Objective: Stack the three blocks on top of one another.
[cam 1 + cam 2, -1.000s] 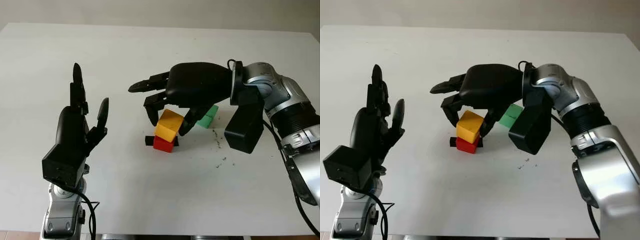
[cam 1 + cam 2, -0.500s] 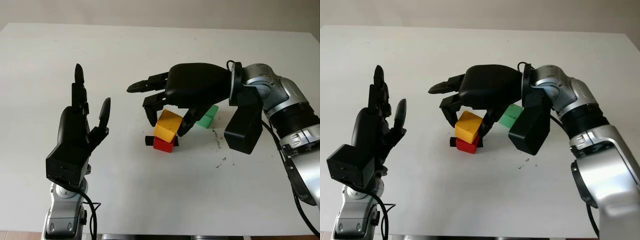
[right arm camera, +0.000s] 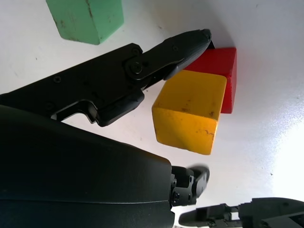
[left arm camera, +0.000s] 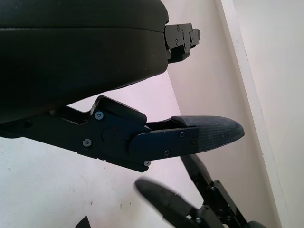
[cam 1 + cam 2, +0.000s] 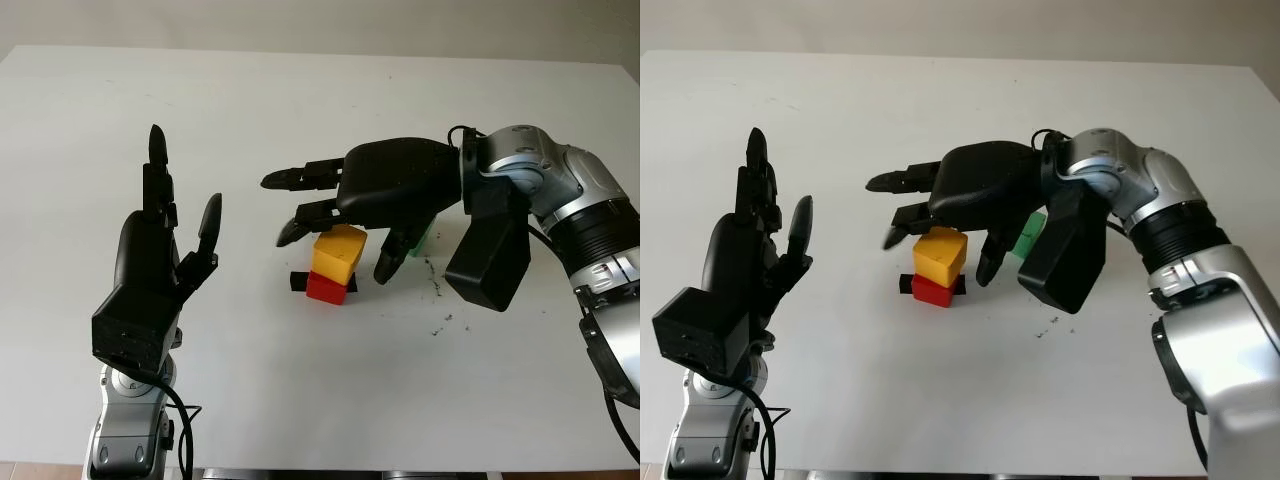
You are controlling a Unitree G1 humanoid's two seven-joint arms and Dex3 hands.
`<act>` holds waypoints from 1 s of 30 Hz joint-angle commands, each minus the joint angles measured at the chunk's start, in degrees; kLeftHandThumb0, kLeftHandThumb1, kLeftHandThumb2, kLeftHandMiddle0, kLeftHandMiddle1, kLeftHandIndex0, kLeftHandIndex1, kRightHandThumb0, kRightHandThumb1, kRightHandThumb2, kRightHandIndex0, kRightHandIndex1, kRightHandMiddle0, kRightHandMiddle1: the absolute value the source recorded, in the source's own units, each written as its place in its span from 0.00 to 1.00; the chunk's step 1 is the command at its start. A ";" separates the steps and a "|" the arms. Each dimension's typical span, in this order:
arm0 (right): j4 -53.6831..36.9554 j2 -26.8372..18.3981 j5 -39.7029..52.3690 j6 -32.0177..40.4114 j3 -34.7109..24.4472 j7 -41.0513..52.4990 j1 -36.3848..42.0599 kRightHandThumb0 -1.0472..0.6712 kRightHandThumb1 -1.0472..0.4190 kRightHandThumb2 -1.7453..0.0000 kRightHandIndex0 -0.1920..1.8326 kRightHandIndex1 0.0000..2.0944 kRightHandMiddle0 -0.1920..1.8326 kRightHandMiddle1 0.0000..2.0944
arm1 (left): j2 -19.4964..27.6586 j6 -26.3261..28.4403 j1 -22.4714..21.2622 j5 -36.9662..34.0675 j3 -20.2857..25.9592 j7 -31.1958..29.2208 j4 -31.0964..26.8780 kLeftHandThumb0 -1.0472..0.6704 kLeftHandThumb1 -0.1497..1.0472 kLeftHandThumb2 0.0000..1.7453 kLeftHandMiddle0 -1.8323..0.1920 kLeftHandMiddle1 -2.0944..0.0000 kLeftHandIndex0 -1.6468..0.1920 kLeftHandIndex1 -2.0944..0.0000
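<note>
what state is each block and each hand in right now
yellow wooden block: sitting on the red block, released
red wooden block: on the table, bottom of the stack
green wooden block: on the table beside the stack, not stacked
right hand: open, over the stack
left hand: open, raised upright to the side

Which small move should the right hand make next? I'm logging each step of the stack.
Probably lift the right hand clear and shift it to the green block. The yellow block already sits on the red block, the fingers look released, and the green one lies on the table just behind. The left hand is open, raised at the left.
</note>
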 commanded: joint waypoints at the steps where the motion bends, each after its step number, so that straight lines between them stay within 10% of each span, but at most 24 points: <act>1: -1.81 -0.91 0.87 0.39 -0.13 0.46 -0.59 0.13 0.09 0.97 0.00 0.00 0.00 0.02 | -0.24 -0.47 0.05 -0.13 -0.13 0.08 -0.08 0.12 1.00 0.31 0.99 0.97 0.97 0.97; 30: 0.87 -13.73 9.45 23.29 -12.76 3.50 -1.55 0.17 0.12 0.97 0.00 0.00 0.11 0.05 | 0.64 -3.06 -1.12 -1.91 1.03 -0.51 2.80 0.14 1.00 0.31 0.99 0.98 0.98 0.98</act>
